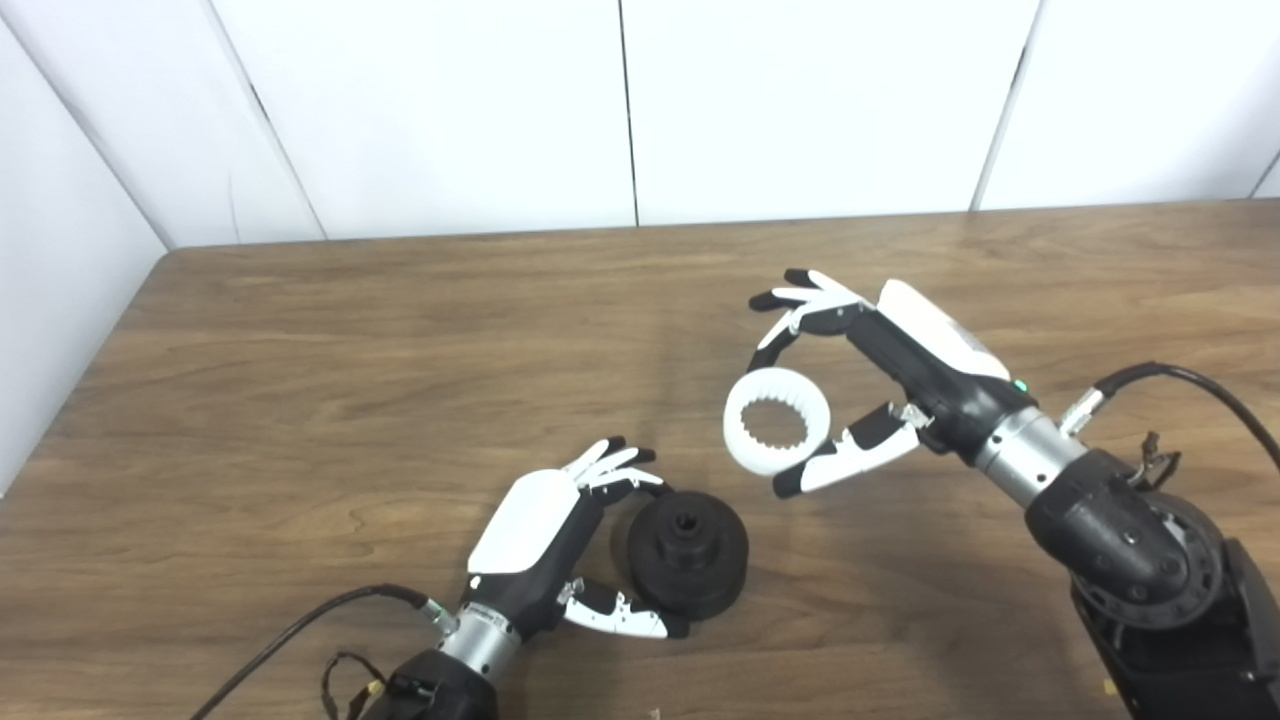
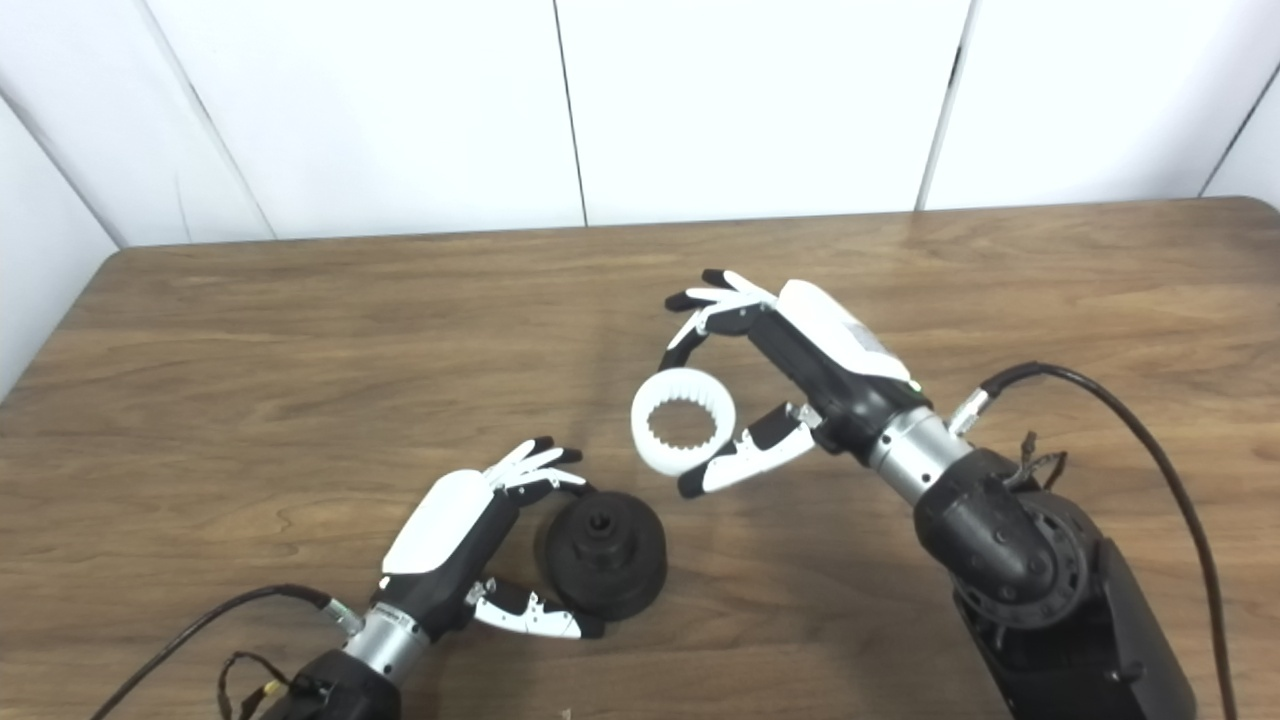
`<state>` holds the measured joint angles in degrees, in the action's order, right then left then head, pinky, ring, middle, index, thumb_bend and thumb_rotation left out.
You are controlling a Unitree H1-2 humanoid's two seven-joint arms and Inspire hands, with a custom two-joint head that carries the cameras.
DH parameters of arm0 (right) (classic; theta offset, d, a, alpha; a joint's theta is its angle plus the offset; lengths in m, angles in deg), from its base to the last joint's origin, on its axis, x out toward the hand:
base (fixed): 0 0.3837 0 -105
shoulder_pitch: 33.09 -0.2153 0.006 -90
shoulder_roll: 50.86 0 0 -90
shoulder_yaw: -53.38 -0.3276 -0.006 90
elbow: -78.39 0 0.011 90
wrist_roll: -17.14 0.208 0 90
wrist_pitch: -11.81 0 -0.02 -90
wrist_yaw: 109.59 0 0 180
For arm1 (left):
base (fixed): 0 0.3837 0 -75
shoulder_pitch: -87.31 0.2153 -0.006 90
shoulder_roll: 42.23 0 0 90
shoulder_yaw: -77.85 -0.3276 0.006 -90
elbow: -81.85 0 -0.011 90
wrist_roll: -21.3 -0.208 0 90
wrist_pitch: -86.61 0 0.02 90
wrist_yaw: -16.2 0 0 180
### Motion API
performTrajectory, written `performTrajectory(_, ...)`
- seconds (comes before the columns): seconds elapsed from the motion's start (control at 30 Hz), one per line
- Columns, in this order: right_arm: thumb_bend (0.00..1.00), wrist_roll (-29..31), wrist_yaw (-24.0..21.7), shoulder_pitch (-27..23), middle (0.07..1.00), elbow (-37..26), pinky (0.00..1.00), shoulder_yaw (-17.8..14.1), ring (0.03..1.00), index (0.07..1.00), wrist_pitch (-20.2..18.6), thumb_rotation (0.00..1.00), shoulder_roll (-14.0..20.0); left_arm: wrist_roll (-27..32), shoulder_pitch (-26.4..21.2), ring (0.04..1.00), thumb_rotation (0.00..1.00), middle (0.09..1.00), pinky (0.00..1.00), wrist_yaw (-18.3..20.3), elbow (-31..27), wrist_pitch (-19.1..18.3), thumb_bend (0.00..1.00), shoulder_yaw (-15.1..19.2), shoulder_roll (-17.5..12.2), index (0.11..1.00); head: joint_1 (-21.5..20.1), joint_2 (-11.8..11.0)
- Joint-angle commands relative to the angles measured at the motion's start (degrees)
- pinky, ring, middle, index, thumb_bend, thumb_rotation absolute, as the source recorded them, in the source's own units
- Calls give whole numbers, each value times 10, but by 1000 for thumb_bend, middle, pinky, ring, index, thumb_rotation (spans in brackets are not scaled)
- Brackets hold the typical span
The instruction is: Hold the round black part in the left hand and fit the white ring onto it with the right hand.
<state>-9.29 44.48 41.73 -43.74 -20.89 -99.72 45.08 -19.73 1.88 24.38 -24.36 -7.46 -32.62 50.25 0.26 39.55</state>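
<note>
Left eye view shows the right hand (image 1: 868,385) pinching the white ring (image 1: 777,421) above the bench (image 1: 350,350); the left hand (image 1: 580,545) clasps the round black part (image 1: 690,565) resting nearby on the wood.

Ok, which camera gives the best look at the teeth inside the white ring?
The left eye view, by a small margin: the white ring appears a bit larger there, its inner teeth showing clearly between the fingers and thumb of the right hand. The right eye view shows the same ring, equally unblocked, just slightly smaller.
</note>
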Motion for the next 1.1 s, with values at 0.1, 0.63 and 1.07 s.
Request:
performTrajectory(0.1,525,-4,4,-7,875,-19,1000,5,990,489,15,149,-13,-28,0,968,235,896,895,13,12,-18,856,-4,-4,659,0,2)
performTrajectory(0.63,525,-27,18,29,893,12,1000,35,991,490,39,152,-45,-31,-1,971,230,899,884,17,8,-16,849,-3,1,661,0,6)
performTrajectory(1.07,524,-42,20,47,891,34,1000,48,1000,491,59,152,-53,-26,-3,970,234,898,899,17,9,-16,852,0,5,663,2,6)
